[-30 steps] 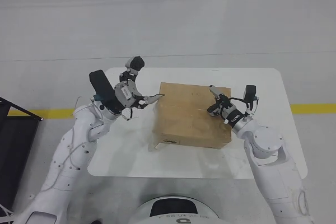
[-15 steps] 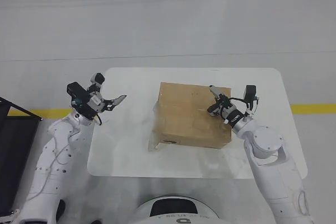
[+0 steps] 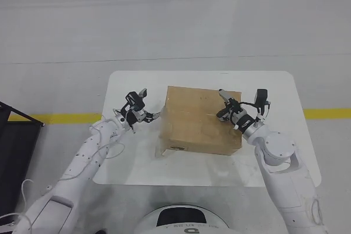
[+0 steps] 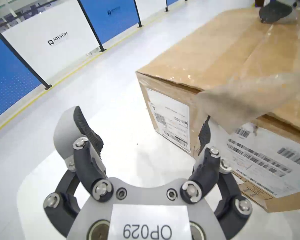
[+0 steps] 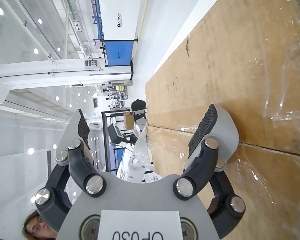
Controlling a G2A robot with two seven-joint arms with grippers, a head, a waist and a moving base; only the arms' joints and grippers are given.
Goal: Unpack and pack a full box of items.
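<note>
A closed cardboard box (image 3: 202,120) stands in the middle of the white table (image 3: 134,164), with shipping labels (image 4: 170,121) on its side. My left gripper (image 3: 149,115) is open beside the box's left side. A loose strip of tan tape (image 4: 242,101) hangs across from the box top and touches one of its fingers (image 4: 205,133). My right gripper (image 3: 224,105) is open over the box top, one finger (image 5: 207,123) resting by the centre seam (image 5: 265,147). Crumpled clear tape (image 5: 285,81) lies on the lid. The right gripper's finger (image 4: 275,12) shows on the far top of the box.
A black rack (image 3: 0,128) stands off the table's left. A yellow line (image 3: 333,112) runs along the floor behind. A small scrap (image 3: 162,153) sticks out at the box's front left corner. Bare table lies to the left and front of the box.
The left arm swung out to the far left of the table, then came back low next to the box's left side. The right arm and box have not moved.
</note>
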